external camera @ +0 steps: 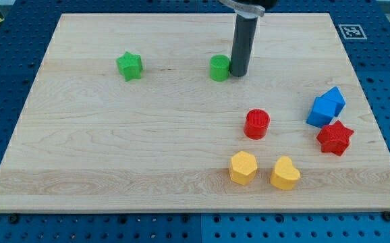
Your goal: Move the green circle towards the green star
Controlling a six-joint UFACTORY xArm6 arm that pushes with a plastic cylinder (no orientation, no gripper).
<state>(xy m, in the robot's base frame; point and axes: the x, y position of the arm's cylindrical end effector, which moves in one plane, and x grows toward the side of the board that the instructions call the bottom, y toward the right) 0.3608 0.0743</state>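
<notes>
Near the frame's upper middle, my tip (239, 73) touches the green circle's (219, 68) right side, the green star (129, 65) well left; no pincer shows.

nothing sits on the table (80, 148) between green circle (219, 68) and green star (129, 65), other blocks are way off lower right

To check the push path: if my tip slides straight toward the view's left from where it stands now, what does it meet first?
My tip meets the green circle at once; it stands right beside it, seemingly touching. Farther left lies the green star, with bare board between.
</notes>
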